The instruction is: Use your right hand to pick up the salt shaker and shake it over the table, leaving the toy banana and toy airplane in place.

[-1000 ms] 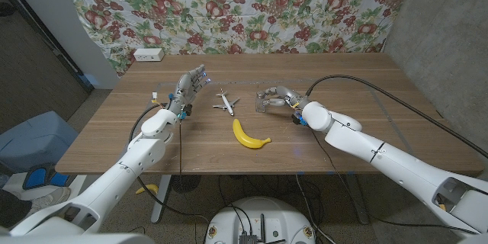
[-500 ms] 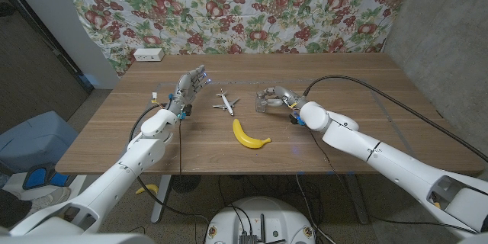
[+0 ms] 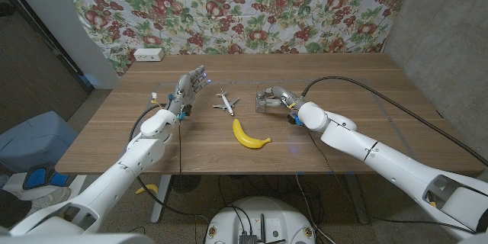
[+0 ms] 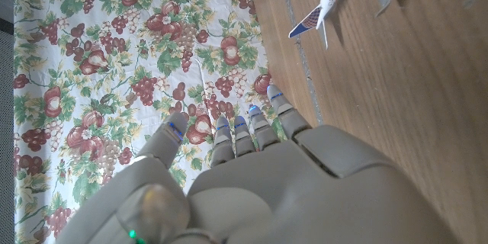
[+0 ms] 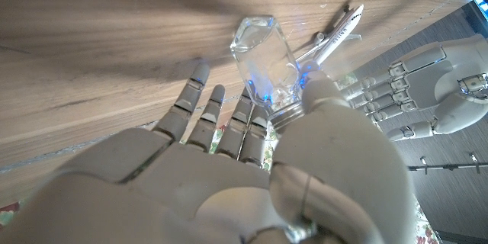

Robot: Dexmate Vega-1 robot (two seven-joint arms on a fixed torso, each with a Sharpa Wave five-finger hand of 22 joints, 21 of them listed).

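While my arms reach over the wooden table point(image 3: 358, 84), this is how things stand:

Right hand: my right hand point(image 3: 280, 97) sits around the salt shaker point(image 3: 264, 101); in the right wrist view my thumb and fingers point(image 5: 200, 110) are still closing around the clear glass body, so I am not gripping it yet.
Salt shaker: right of the table's middle, upright between my thumb and fingers, low at the tabletop; I cannot tell if it touches the wood.
Left hand: my left hand point(image 3: 189, 88) hovers on its edge above the left part of the table, fingers apart and straight, holding nothing.
Toy airplane: the toy airplane point(image 3: 225, 103) lies on the table between my two hands.
Toy banana: the toy banana point(image 3: 248, 136) lies nearer to me, just in front of the airplane.
Backdrop: a cloth printed with fruit point(image 3: 252, 8) hangs behind the table.
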